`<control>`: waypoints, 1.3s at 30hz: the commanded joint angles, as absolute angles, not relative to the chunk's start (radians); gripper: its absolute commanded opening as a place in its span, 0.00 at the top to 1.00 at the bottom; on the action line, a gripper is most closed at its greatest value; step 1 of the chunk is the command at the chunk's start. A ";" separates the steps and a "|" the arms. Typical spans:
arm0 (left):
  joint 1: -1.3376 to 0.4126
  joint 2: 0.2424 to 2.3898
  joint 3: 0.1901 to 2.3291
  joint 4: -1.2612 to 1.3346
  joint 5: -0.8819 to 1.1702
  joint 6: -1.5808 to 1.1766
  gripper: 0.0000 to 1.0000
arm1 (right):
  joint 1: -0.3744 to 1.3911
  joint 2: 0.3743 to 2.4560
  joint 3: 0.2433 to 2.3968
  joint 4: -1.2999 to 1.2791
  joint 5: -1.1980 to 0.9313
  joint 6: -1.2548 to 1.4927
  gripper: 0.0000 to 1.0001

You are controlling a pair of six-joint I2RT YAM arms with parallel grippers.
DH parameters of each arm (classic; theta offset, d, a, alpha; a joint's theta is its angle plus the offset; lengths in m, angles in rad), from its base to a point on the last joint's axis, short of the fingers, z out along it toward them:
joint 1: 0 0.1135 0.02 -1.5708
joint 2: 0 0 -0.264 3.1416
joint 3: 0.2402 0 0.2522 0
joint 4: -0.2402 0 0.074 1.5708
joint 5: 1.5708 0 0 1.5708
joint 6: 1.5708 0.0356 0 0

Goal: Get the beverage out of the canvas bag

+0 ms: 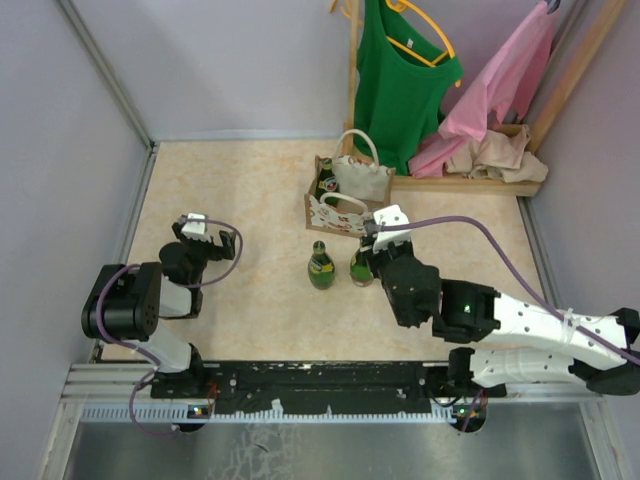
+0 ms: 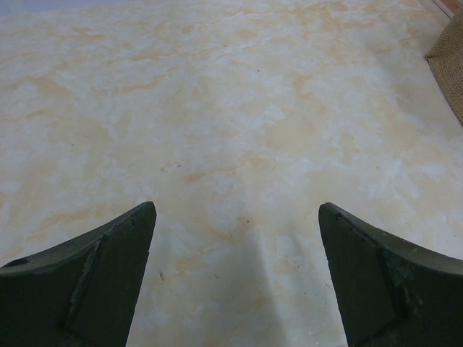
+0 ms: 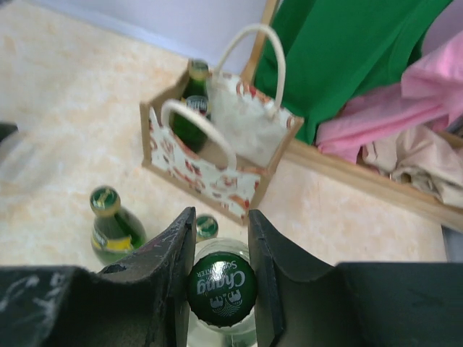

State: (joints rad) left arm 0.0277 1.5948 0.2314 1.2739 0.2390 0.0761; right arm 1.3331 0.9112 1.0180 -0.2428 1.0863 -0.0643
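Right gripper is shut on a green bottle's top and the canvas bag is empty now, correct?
Not quite. The right gripper is shut on a green bottle at its top, but the canvas bag is not empty: the right wrist view shows one other bottle standing inside it.
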 commanded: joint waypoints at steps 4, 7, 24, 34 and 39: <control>0.020 1.595 0.242 1.284 0.241 0.081 0.00 | 1.345 0.788 0.907 -0.332 1.134 0.215 1.00; 0.021 1.596 0.242 1.284 0.241 0.081 0.00 | 1.345 0.721 0.818 -0.295 1.101 0.263 1.00; 0.020 1.596 0.242 1.284 0.240 0.081 0.00 | 1.195 0.711 0.572 -0.235 0.862 0.479 1.00; 0.020 1.595 0.242 1.284 0.241 0.080 0.00 | 1.132 0.752 0.526 -0.166 0.801 0.479 1.00; 0.021 1.595 0.242 1.284 0.241 0.081 0.00 | 1.132 0.802 0.526 -0.131 0.799 0.460 1.00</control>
